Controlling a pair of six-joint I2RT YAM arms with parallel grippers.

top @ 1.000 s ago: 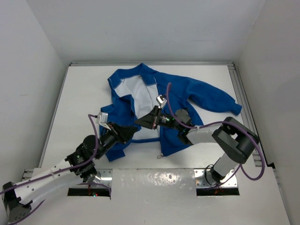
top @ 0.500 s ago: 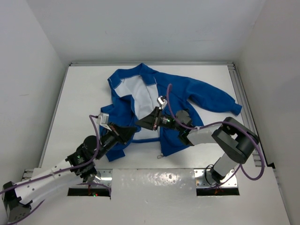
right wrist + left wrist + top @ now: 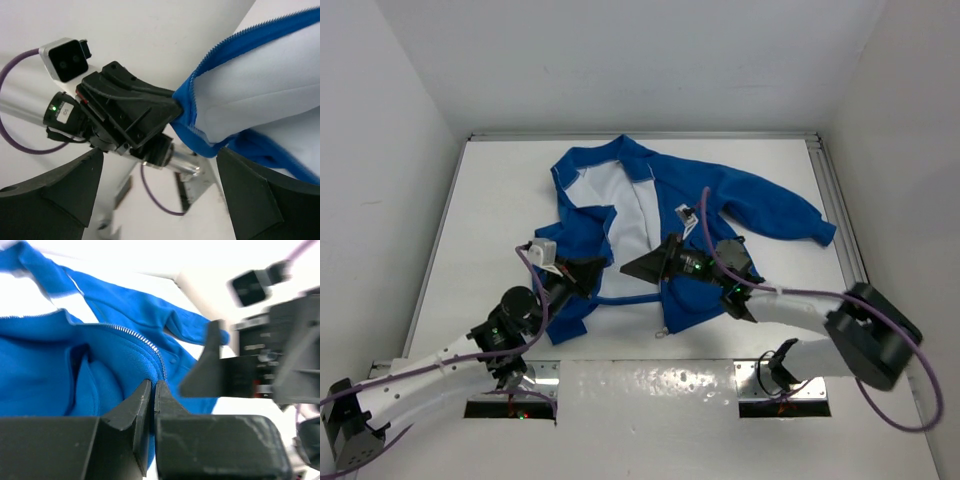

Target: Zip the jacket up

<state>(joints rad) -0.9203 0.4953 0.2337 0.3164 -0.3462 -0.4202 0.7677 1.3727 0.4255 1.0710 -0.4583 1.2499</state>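
The bright blue jacket lies open on the white table, with its white lining showing. My left gripper is shut on the lower end of one front edge. In the left wrist view the zipper teeth run down into the closed jaws of the left gripper. My right gripper is open just to the right of that spot, facing the left gripper. In the right wrist view its fingers stand wide apart with nothing between them, and the blue edge hangs from the left gripper.
White walls close the table on the left, back and right. A metal rail runs along the right edge. The arms' mounting plate lies at the near edge. Purple cables loop over the jacket near the right arm.
My right gripper has opened and let go of the jacket edge, and that arm has swung to the right. The left gripper has just closed on the front edge.
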